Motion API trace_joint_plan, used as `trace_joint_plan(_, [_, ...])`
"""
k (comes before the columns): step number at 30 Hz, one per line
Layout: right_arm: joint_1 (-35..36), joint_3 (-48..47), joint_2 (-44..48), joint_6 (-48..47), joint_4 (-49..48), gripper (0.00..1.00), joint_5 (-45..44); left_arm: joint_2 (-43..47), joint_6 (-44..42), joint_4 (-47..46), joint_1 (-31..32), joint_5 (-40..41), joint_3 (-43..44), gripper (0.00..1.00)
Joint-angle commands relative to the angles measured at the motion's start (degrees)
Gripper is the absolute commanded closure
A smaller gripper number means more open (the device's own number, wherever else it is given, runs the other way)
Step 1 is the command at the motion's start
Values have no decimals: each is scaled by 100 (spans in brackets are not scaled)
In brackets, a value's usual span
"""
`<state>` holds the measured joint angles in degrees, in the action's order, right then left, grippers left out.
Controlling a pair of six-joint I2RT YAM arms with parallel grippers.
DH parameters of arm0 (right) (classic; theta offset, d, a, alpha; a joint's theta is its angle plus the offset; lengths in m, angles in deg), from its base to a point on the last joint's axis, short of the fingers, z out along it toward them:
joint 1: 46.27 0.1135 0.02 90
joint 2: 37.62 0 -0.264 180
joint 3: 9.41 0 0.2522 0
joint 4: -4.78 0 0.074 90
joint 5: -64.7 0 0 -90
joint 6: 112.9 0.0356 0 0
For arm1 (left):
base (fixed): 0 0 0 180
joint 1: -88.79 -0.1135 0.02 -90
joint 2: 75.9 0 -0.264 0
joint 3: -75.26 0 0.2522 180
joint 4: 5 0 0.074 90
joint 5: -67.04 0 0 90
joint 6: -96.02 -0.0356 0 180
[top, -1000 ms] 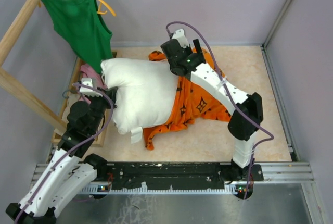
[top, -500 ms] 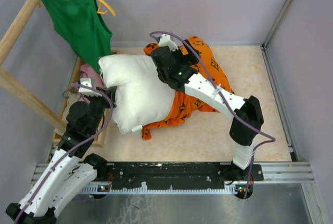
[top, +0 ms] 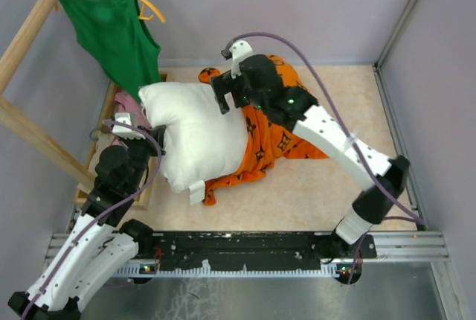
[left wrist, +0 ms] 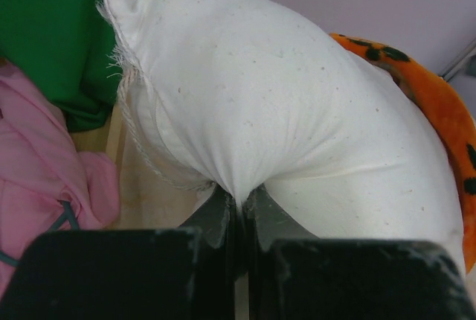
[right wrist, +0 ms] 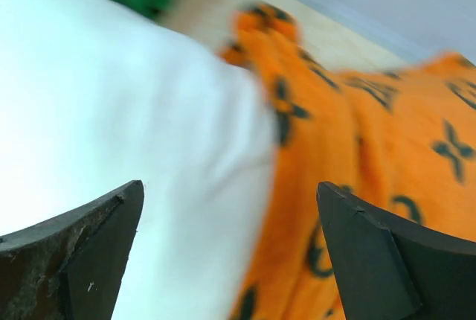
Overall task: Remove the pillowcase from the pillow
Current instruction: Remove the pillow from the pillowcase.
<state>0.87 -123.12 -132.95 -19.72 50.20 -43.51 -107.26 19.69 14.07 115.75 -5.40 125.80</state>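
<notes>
From above, the pillow (top: 195, 138) lies left of centre, and the pillowcase (top: 279, 138) is bunched along its right side. The left gripper (top: 151, 145) meets the pillow's left edge. The right gripper (top: 222, 98) hangs over its upper right.

In the left wrist view, the left gripper (left wrist: 239, 210) is pinched together on a fold of the pillow (left wrist: 297, 112). The pillowcase (left wrist: 439, 104) shows at the right edge.

In the right wrist view, the right gripper (right wrist: 230, 253) is spread wide and holds nothing. The pillow (right wrist: 111, 112) is on the left and the pillowcase (right wrist: 357, 134) on the right.
</notes>
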Motion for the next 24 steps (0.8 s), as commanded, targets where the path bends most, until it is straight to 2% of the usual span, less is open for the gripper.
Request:
trace_joint_plan(1, [65, 142, 1061, 552, -641, 1, 3152, 138, -58, -695, -20, 190, 132, 100])
trace_joint_plan(4, [59, 1001, 1606, 778, -952, 1, 2741, 155, -58, -688, -17, 233, 121, 100])
trace_joint_plan(9, [228, 3126, 2642, 880, -1676, 1, 1274, 154, -59, -684, -20, 217, 137, 100])
trace_joint_plan(13, [1294, 4676, 3114, 811, -2239, 1, 42, 117, -66, -734, -24, 247, 104, 100])
trace_joint_plan(16, [1849, 5584, 3301, 1570, -3006, 1, -153, 47, -80, -748, -21, 240, 113, 100])
trace_joint_plan(20, [1862, 6585, 3401, 2996, -4180, 1, -157, 23, -93, -749, -18, 274, 134, 100])
trace_joint_plan(24, [1866, 6891, 3105, 3570, -4833, 1, -670, 23, -84, -741, -24, 245, 127, 100])
